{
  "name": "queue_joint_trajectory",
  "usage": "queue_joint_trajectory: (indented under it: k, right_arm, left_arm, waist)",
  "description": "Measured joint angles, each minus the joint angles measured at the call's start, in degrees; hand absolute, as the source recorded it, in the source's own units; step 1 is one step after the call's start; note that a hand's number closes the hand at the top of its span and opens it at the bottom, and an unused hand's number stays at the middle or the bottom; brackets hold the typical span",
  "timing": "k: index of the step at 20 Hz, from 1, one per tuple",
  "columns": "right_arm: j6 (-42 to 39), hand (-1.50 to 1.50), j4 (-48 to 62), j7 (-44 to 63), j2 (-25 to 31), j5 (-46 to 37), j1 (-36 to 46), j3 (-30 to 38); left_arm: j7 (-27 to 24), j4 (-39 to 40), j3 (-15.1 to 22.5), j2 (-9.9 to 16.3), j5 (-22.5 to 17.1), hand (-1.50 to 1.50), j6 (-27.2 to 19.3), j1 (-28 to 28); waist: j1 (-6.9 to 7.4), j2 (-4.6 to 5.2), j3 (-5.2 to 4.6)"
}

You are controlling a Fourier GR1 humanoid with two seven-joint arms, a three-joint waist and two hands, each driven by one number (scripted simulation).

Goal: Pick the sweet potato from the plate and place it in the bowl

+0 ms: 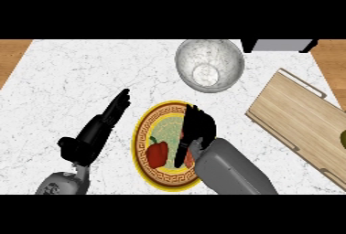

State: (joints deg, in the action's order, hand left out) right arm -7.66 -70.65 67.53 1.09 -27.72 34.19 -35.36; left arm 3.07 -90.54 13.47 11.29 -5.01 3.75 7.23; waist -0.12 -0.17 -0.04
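The yellow-rimmed patterned plate point(143, 137) lies at the centre of the counter. My right hand point(198, 129) is down over the plate's right half. Its fingers and thumb curl round the sweet potato point(184, 134), of which only orange slivers show beside the hand. A red pepper point(157, 154) lies on the plate's left half, just left of the thumb. The speckled grey bowl point(209, 64) stands beyond the plate at the back, slightly right, with nothing in it. My left hand point(101, 128) rests open on the counter left of the plate, fingers straight and pointing away.
A wooden cutting board point(300, 123) lies slantwise at the right, with a small green thing point(343, 138) at its right edge. A dark and grey appliance point(280, 45) stands behind the bowl at the back right. Wooden surfaces flank the white marble counter point(67, 77).
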Motion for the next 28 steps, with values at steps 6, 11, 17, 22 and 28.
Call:
queue_joint_trajectory:
  k: [6, 11, 17, 22, 28]
  right_arm:
    - [0.78, -1.50, 1.67, -1.26, -0.08, -0.95, -3.23, 0.13]
    - [1.49, -1.50, 3.67, -3.12, -0.07, -2.33, -4.31, 1.32]
    - [2.52, 1.50, 6.80, -6.06, -0.23, -3.42, -2.86, 2.64]
    - [4.58, 1.50, 8.21, -8.34, 0.05, -7.00, -2.13, 2.50]
    - [5.22, 1.50, 7.98, -9.01, -0.53, -10.38, -2.89, 3.37]
  left_arm:
    - [-0.20, 0.37, 0.12, -0.73, 0.85, 0.00, 0.27, -0.22]
    - [-0.49, 0.66, 0.29, -1.92, 2.07, 0.00, 0.18, -0.30]
    - [0.84, -0.20, -2.27, -1.62, 0.99, 0.00, 2.53, 0.46]
    - [1.03, -0.18, -2.91, -2.45, 1.97, 0.00, 3.24, 0.20]
    - [0.52, -0.61, -3.16, -3.72, 3.52, 0.00, 3.77, -1.04]
  waist:
    - [0.16, 0.10, 0.01]
    - [0.24, 0.14, 0.02]
    - [0.35, 0.02, -0.09]
    - [0.29, -0.08, -0.15]
    - [0.34, 0.08, -0.02]
